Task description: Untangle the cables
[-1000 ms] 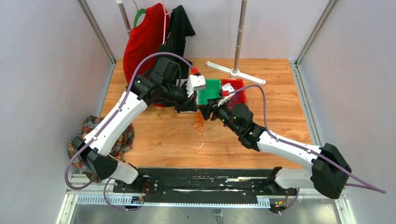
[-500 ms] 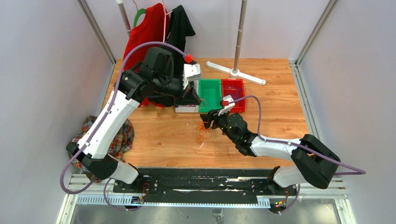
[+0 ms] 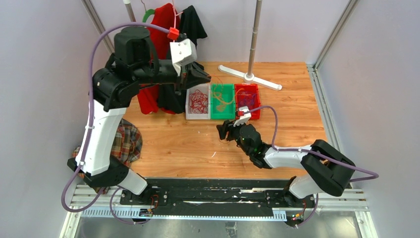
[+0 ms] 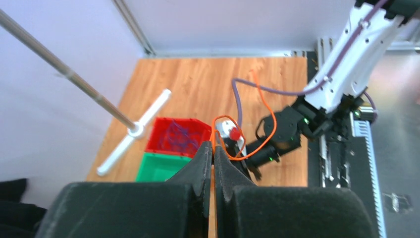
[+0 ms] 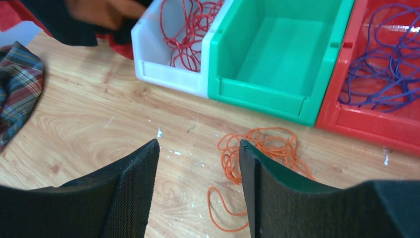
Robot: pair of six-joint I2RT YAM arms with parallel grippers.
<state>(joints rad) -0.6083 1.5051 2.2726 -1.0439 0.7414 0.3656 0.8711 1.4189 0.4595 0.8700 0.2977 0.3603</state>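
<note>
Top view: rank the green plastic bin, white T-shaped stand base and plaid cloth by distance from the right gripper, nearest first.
1. green plastic bin: straight ahead of the right gripper, just past its fingers.
2. white T-shaped stand base: farther back, slightly right.
3. plaid cloth: far left, near side.

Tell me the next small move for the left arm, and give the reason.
Probably lower the left claw toward the green bin and open it there. It is shut on one orange cable, held high, and that bin sits empty between red cables and purple cables. The right claw is open above the orange pile.
</note>
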